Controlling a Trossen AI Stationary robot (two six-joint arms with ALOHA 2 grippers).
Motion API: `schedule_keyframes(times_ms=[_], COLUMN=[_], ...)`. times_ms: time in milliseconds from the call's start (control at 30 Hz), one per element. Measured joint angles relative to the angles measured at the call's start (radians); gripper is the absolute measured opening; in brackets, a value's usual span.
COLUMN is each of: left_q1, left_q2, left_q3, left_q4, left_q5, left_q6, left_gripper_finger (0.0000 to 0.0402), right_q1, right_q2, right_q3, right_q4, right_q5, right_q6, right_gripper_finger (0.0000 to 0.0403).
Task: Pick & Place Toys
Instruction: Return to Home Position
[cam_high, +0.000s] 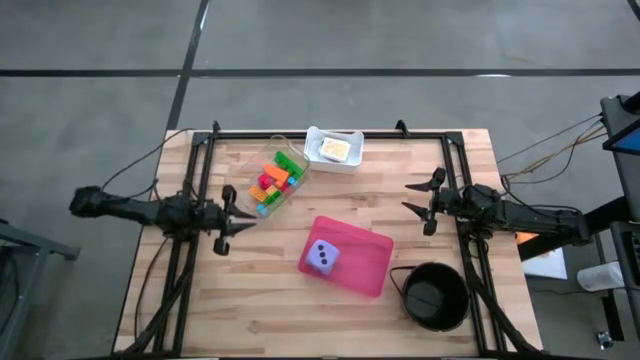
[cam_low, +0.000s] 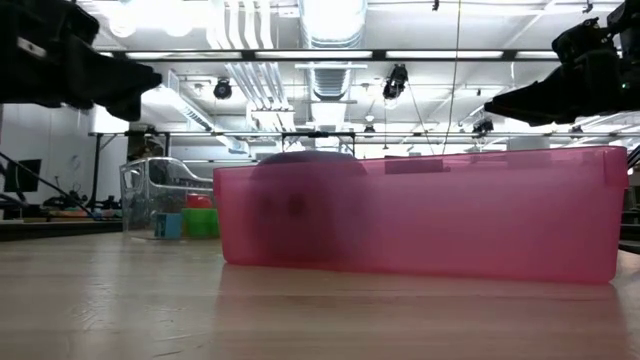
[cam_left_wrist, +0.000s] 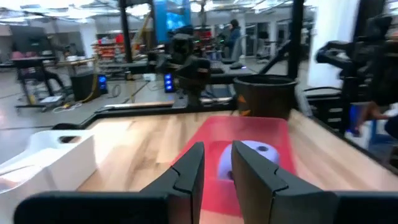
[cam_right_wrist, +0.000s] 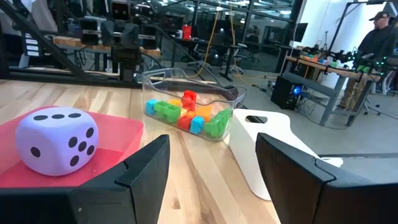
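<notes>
Several small bricks (cam_high: 274, 180) in green, orange, red, pink and blue lie inside a clear plastic container (cam_right_wrist: 186, 84) left of the table's centre. A lilac die (cam_high: 322, 258) with dark dots rests on its base inside the pink translucent tray (cam_high: 365, 262). My left gripper (cam_high: 238, 210) hovers level at the table's left, beside the container and pointing toward the tray. Its fingers (cam_left_wrist: 189, 171) stand narrowly open with nothing between them. At the table's right my right gripper (cam_high: 410, 197) also hovers level, wide open and empty, and points toward the container.
A white tray (cam_high: 333, 148) holding a pale yellow item stands at the table's far edge. A black round bowl (cam_high: 435, 295) sits at the near right corner. Bare wood lies between both grippers and along the near left. A person (cam_right_wrist: 376, 37) stands far off in the room.
</notes>
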Motion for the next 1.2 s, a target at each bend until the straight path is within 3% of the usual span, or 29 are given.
schedule_keyframes(times_ms=[167,767,1200], left_q1=[-0.077,-0.078,-0.078], left_q2=[-0.023,-0.039,-0.040], left_q3=[-0.002,-0.003,-0.003], left_q4=[-0.023,-0.191,-0.191], left_q5=[-0.012,0.015,0.016], left_q6=[-0.002,0.038,0.040], left_gripper_finger=[0.0082,0.0082,0.0082], right_q1=[0.000,0.000,0.000], right_q2=[0.000,0.000,0.000], right_q3=[0.000,0.000,0.000], right_q4=[0.000,0.000,0.000], right_q5=[0.000,0.000,0.000], right_q6=[0.000,0.000,0.000], right_gripper_finger=[0.0236,0.0236,0.0236])
